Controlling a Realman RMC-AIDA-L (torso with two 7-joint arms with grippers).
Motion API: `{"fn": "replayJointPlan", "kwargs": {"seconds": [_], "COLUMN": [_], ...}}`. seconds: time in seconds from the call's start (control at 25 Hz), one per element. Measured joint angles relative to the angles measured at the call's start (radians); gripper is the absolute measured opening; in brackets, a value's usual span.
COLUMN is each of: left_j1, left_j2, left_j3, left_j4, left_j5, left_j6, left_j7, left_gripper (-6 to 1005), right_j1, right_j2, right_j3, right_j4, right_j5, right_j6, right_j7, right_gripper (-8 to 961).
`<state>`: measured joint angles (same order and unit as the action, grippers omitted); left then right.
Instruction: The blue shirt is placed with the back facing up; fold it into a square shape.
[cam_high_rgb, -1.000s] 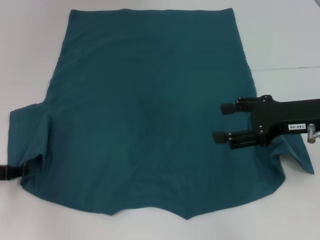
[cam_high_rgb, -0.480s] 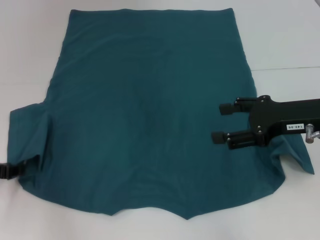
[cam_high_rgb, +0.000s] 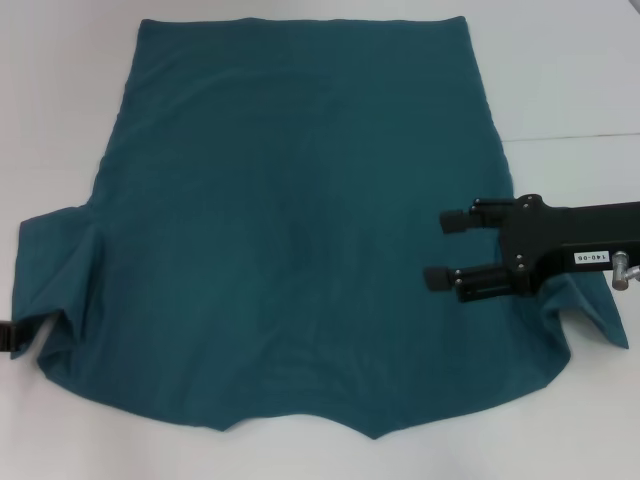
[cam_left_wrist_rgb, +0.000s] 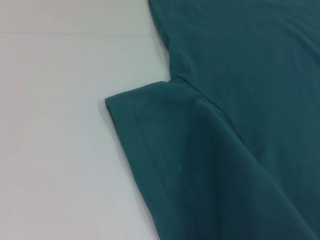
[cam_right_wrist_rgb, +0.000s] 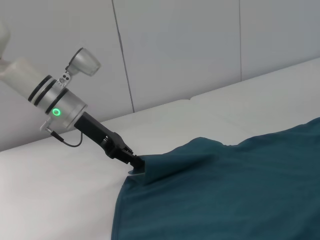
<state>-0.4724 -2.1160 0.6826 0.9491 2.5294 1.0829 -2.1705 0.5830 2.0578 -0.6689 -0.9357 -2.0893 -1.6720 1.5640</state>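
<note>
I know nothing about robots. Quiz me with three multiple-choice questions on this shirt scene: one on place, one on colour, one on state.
1. Where is the right gripper?
A. Above the blue shirt's right side
B. Off the table
C. At the far hem

2. What colour is the shirt?
A. Red
B. Teal-blue
C. White

3. How do the right gripper's fingers stand?
A. Shut on cloth
B. Apart, holding nothing
C. Hidden

Answers:
1 A, the head view shows it there.
2 B, plain in every view.
3 B, a gap shows between them.

The left gripper is at the left sleeve.
</note>
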Motion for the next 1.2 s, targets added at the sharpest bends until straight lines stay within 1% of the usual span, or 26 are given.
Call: {"fn": "replayJointPlan", "kwargs": {"seconds": [0.2,0.44,0.56,0.72,0.84,0.92,1.04,1.2], "left_j1": [0.000,0.008,0.010,0.012,0.011,0.008,0.006,0.011], "left_j2": [-0.008,-0.009,-0.015,-0.021,-0.037,-0.047,-0.050,-0.051], "left_j3": [-0.032,-0.046,-0.047,-0.048,-0.038,-0.017,0.022,0.165], "left_j4": [0.002,-0.003,0.010,0.045,0.122,0.165,0.192,0.235], "left_j5": [-0.011,-0.051,-0.064,-0.070,-0.087,-0.088,-0.089,-0.088], "left_j6": [-0.012,-0.019,-0.020,-0.024,-0.025,-0.025,-0.027,-0.066], "left_j7": [0.004,0.024,0.045,0.061,0.102,0.133,0.152,0.189], "left_gripper": [48,51,51,50,50,50,50,51], "right_j1": [-0.001,-0.003,-0.004,-0.013,-0.018,-0.021,-0.024,-0.032], "right_j2": [0.001,0.005,0.008,0.014,0.017,0.020,0.024,0.026], "right_j3": [0.000,0.004,0.005,0.007,0.015,0.026,0.033,0.047], "right_j4": [0.000,0.000,0.000,0.001,0.003,0.008,0.008,0.010], "right_j5": [0.000,0.002,0.003,0.006,0.009,0.010,0.015,0.040], "right_j6": [-0.004,-0.007,-0.007,-0.004,-0.002,-0.001,-0.001,0.001], "right_j7": [0.006,0.007,0.007,0.003,-0.002,-0.003,-0.004,-0.017], "right_gripper": [911,911,911,910,910,910,910,910]}}
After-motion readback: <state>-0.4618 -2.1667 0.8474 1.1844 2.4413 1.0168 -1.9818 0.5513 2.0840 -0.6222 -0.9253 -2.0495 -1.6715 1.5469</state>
